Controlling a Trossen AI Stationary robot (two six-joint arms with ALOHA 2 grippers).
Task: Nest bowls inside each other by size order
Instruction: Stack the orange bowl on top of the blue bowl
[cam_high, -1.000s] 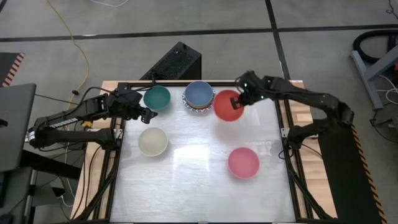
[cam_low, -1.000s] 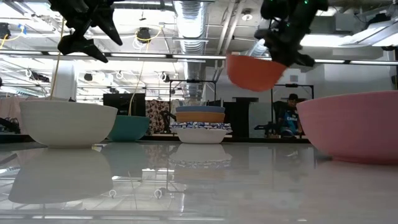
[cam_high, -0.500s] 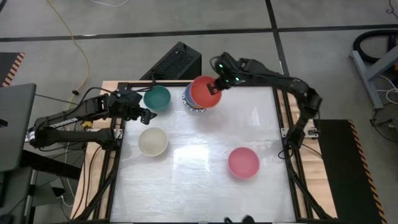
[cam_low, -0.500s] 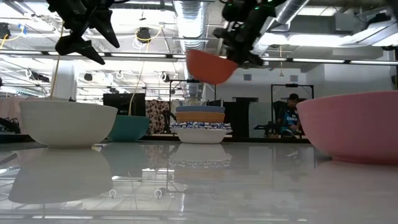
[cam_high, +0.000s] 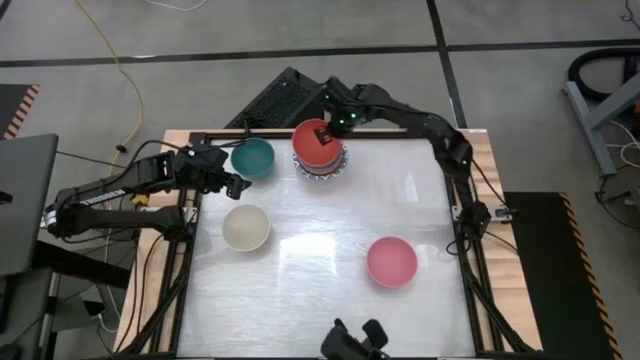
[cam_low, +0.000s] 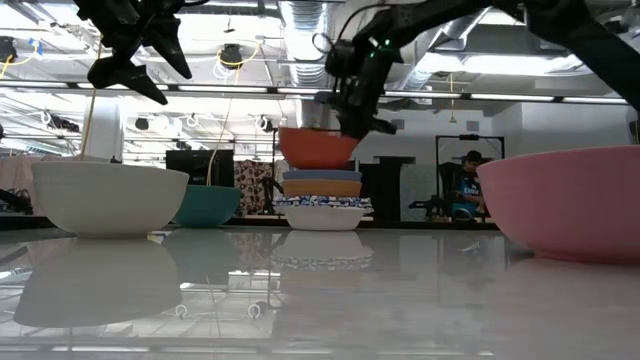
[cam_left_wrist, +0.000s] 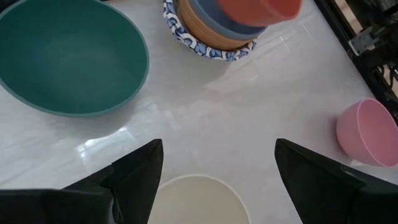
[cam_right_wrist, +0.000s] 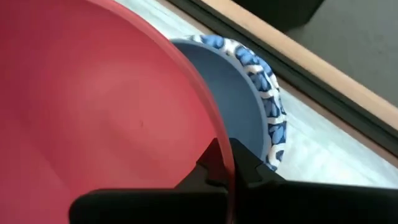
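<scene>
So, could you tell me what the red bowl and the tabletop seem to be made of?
The red bowl, pinched at its rim by the right gripper, looks like thin matte plastic or melamine: uniform colour, slim edge, soft sheen. The tabletop seems a glossy white laminate or coated board, since it mirrors the bowls and ceiling lights.

Right gripper (cam_right_wrist: 225, 163) pinches rim of red bowl (cam_right_wrist: 93, 118), one finger each side of the wall. Just beyond: blue bowl (cam_right_wrist: 233, 93) nested inside blue-patterned white bowl (cam_right_wrist: 264, 93). Table's wooden edge (cam_right_wrist: 311, 68) beyond them.

Red bowl (cam_high: 318, 144) now over stack (cam_low: 322, 199)
</scene>
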